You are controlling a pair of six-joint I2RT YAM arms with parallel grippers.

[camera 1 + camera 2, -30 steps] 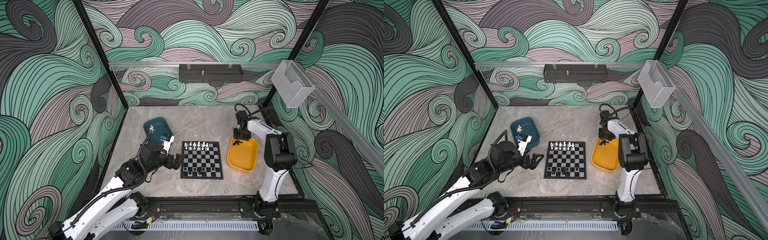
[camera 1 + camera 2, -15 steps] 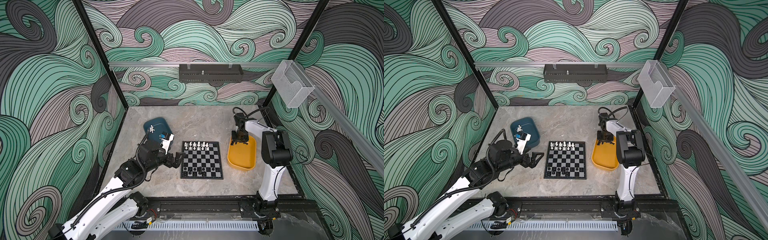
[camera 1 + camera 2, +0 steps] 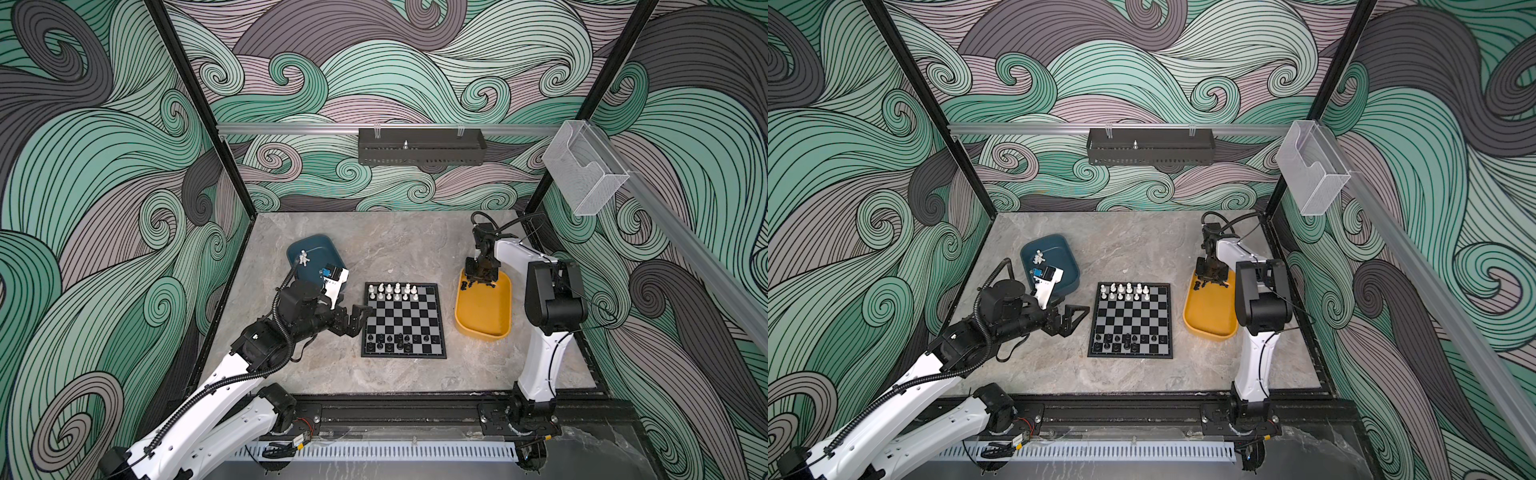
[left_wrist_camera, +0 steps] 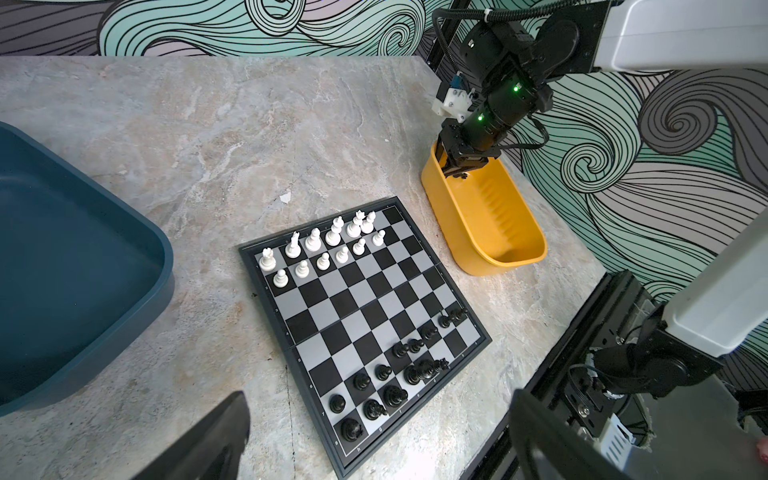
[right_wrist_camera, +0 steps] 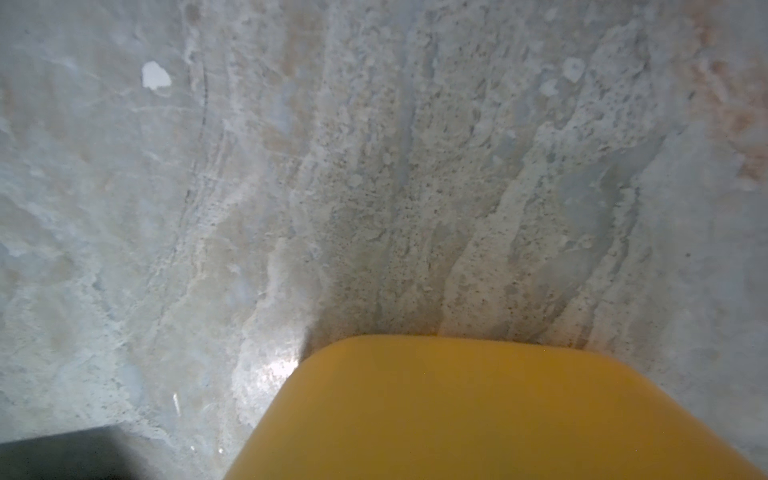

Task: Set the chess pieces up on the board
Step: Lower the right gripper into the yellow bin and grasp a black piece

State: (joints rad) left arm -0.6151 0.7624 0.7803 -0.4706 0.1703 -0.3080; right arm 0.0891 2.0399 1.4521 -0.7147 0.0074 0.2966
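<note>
The board lies mid-table. White chess pieces fill its far rows and black ones its near rows. My left gripper hangs open and empty beside the board's left edge. My right gripper reaches down into the far end of the yellow tray, next to loose black pieces. How its jaws stand is hidden, and the right wrist view shows only tray rim and table.
A teal tray behind the left arm holds a few loose white pieces. The black frame rail runs along the table's front edge. A black shelf hangs on the back wall.
The right gripper has moved slightly down at the far end of the yellow tray. The left arm has barely moved.
</note>
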